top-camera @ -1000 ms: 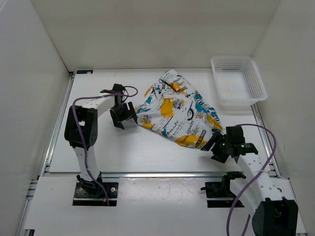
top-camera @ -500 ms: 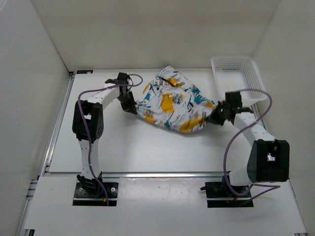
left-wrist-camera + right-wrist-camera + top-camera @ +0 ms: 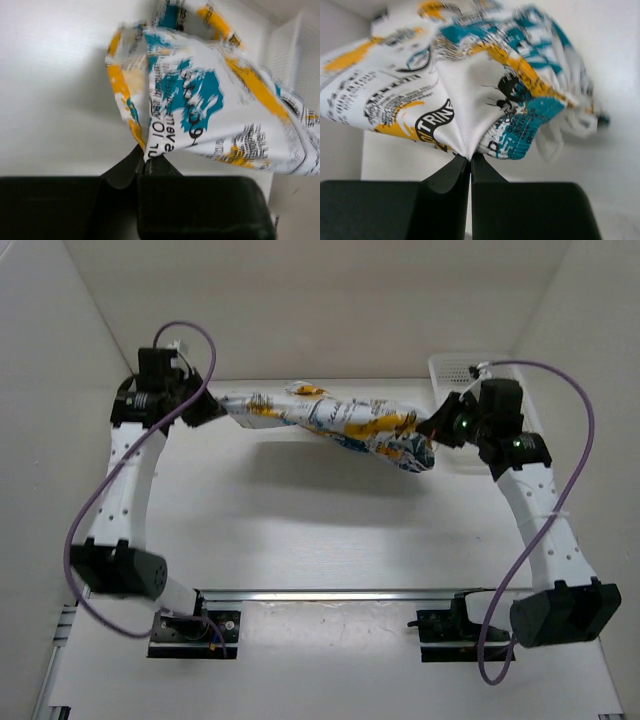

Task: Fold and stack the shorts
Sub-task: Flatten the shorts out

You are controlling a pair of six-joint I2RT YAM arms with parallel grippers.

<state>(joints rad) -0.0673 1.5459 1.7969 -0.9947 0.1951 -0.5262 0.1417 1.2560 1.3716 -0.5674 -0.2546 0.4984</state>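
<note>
Black fingers of the left pincer (image 3: 146,162) are pinching fully closed on one edge of the shorts (image 3: 330,420), and the right pincer (image 3: 470,159) is clamping just as tightly on the opposite end. Between the two pincers the printed white fabric is hanging in a bunched band, raised above the worktop (image 3: 300,530). Just beyond the right pincer a white mesh basket (image 3: 447,367) is sitting.

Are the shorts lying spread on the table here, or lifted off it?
Lifted. The shorts hang stretched between the left gripper and right gripper, each pinched shut on an end, their shadow on the table below.
</note>
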